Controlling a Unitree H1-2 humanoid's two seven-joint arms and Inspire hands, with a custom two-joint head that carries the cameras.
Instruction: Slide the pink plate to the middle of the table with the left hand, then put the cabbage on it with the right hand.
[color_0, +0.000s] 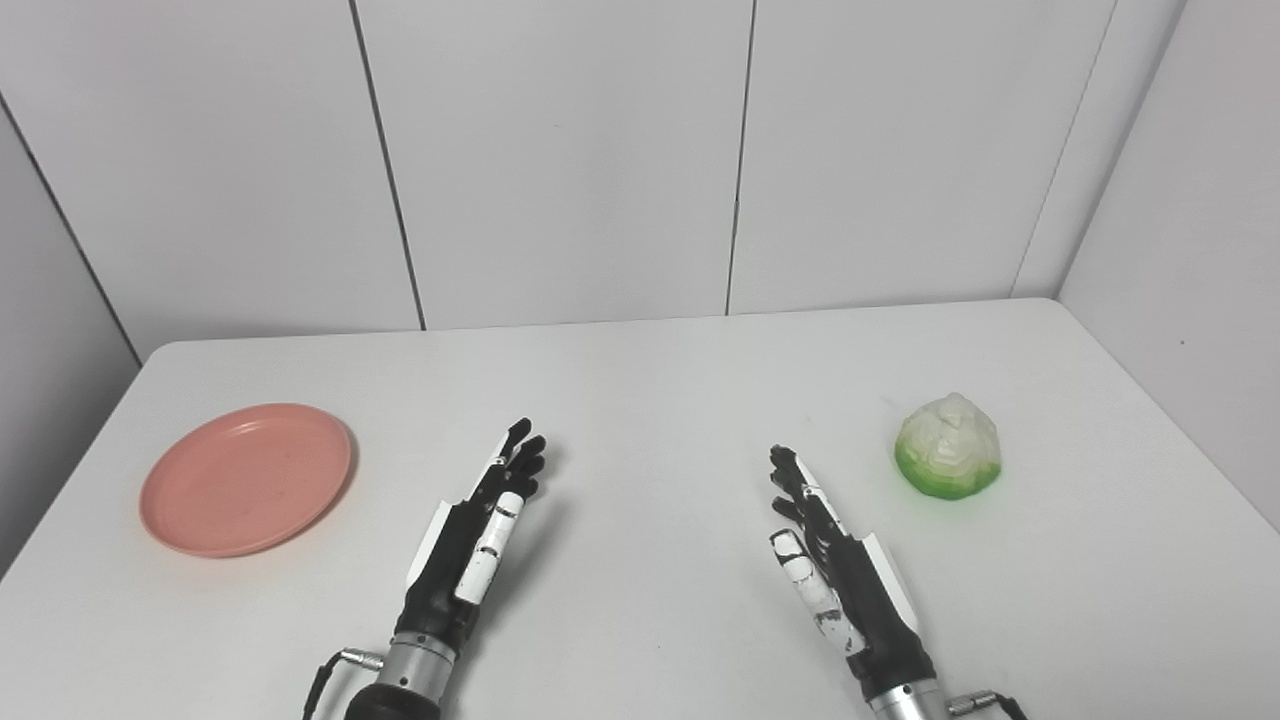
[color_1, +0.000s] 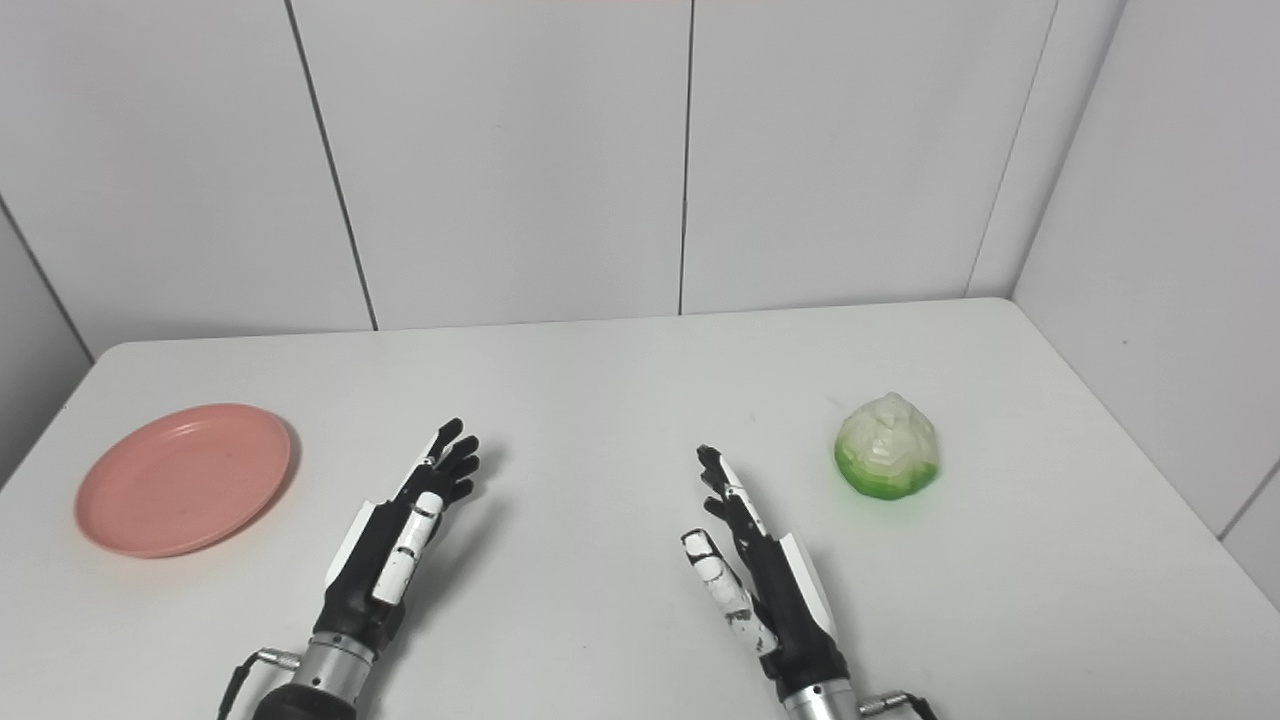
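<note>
Plate (color_0: 247, 478) lies on the table (color_0: 640, 380) at far left; cabbage (color_0: 948, 447) at far right. Left hand (color_0: 478, 540) and right hand (color_0: 830, 565) sit between them, nearer the front edge, well apart.

We seem to be in a lab test booth: bare white wall panels (color_0: 560, 150) enclose a plain white bench (color_0: 650, 400).

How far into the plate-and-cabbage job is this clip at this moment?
Nothing looks done yet. The pink plate sits at the table's left side, not the middle, and the cabbage rests on the table at the right. The left hand and right hand are both open, holding nothing, near the front edge. Left to do: slide the plate to the middle, then set the cabbage on it.
</note>
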